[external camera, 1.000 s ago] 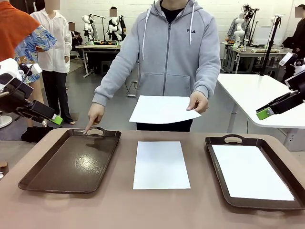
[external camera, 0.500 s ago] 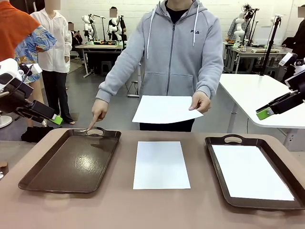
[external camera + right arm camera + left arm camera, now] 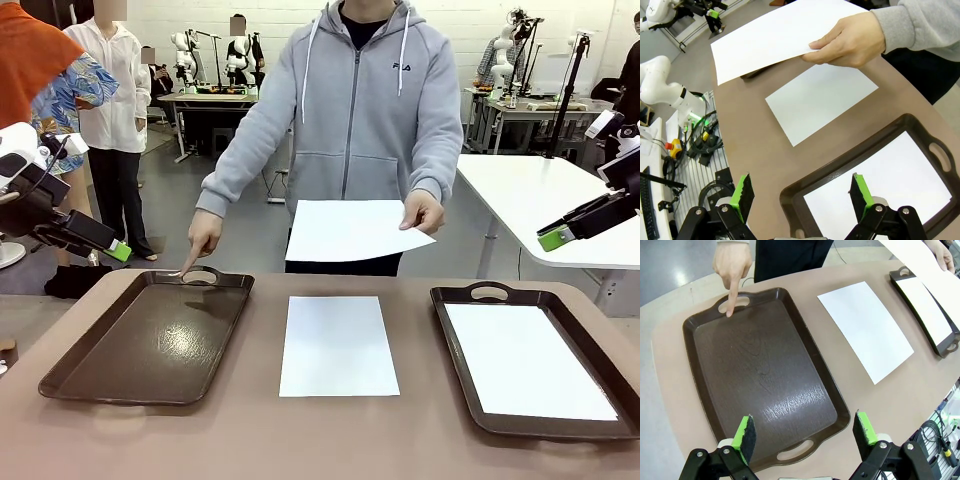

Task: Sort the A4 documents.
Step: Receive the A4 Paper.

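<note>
On the table [image 3: 420, 440], the middle sheet [image 3: 338, 345] lies between the left tray [image 3: 150, 340] and the right tray [image 3: 548, 428], which holds a second sheet [image 3: 525, 360]. Behind the table, a person's hand [image 3: 420, 212] holds a third sheet [image 3: 355, 230] above the far edge, and the other hand [image 3: 203, 238] touches the left tray's far handle.

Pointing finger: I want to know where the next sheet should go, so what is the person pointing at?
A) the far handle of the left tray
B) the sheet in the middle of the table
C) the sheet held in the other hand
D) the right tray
A: the fingertip of the person's pointing hand is at the far handle of the left tray.
</note>
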Controlling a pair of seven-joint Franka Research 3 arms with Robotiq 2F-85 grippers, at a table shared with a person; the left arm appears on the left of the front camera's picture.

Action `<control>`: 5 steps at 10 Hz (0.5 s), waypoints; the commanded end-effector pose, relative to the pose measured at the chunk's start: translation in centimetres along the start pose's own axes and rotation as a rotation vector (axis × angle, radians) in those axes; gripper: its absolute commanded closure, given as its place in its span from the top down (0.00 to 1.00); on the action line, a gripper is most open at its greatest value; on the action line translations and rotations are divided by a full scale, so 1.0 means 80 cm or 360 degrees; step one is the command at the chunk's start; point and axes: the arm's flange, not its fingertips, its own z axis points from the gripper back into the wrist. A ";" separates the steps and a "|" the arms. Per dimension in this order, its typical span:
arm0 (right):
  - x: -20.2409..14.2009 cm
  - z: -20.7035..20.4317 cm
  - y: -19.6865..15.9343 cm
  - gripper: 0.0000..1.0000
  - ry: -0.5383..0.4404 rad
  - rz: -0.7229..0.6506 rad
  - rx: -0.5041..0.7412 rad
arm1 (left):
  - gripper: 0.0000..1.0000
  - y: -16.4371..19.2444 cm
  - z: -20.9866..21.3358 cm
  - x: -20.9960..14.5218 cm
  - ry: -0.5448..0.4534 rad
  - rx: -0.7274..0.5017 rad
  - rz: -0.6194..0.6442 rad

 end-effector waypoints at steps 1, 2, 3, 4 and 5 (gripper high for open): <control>0.001 -0.001 0.002 1.00 -0.0003 0.0007 0.0007 | 1.00 0.002 -0.001 -0.001 -0.0001 -0.0015 0.0006; 0.001 -0.001 0.002 1.00 -0.0003 0.0007 0.0007 | 1.00 0.002 -0.001 -0.001 -0.0001 -0.0015 0.0006; 0.001 -0.001 0.002 1.00 -0.0003 0.0007 0.0007 | 1.00 0.002 -0.001 -0.001 -0.0001 -0.0015 0.0006; 0.001 -0.001 0.002 1.00 -0.0003 0.0007 0.0007 | 1.00 0.000 0.000 0.000 0.0000 0.0000 0.0000; 0.001 -0.001 0.002 1.00 -0.0003 0.0007 0.0007 | 1.00 0.003 -0.013 0.015 0.0043 -0.0083 -0.0012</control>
